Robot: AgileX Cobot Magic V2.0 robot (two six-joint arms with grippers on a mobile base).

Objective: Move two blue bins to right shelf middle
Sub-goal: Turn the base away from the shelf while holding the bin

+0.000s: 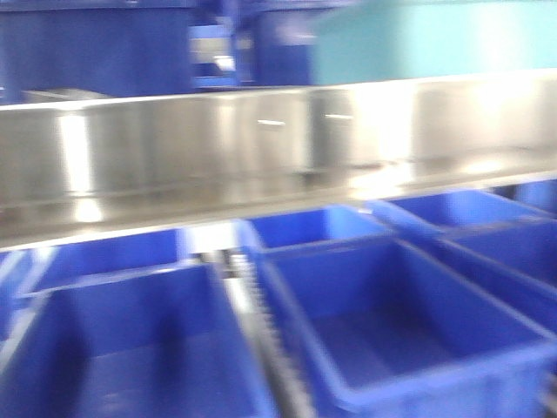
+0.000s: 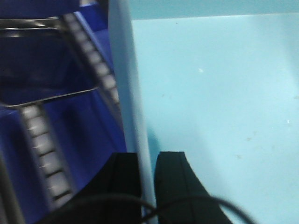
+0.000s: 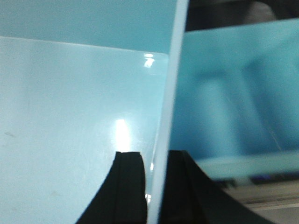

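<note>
- Pale bin (image 1: pixel 426 39) shows at the upper right of the front view, above the right half of the shelf (image 1: pixel 218 148). Whether it rests on that tier or hangs over it cannot be told.
- The shelf's wide brushed-steel front rail runs edge to edge, tilted slightly up to the right, with bright glare streaks near its left end and right of centre.
- Below the rail, dark bins (image 1: pixel 409 340) stand side by side, all empty, with a roller track (image 1: pixel 261 331) running between the two nearest.
- Left gripper (image 2: pixel 148 156) straddles one side wall of the pale bin. Its black fingers (image 2: pixel 174 186) are nearly closed, one on each face of the wall, and the bin's bare floor lies to the right.
- Beyond that wall, the left wrist view shows dark bins and roller tracks lower down.
- Right gripper (image 3: pixel 154 155) pinches another wall in the same way, one finger (image 3: pixel 130 186) inside the bin and one outside.
- The room behind is dark blue and too blurred to read.
</note>
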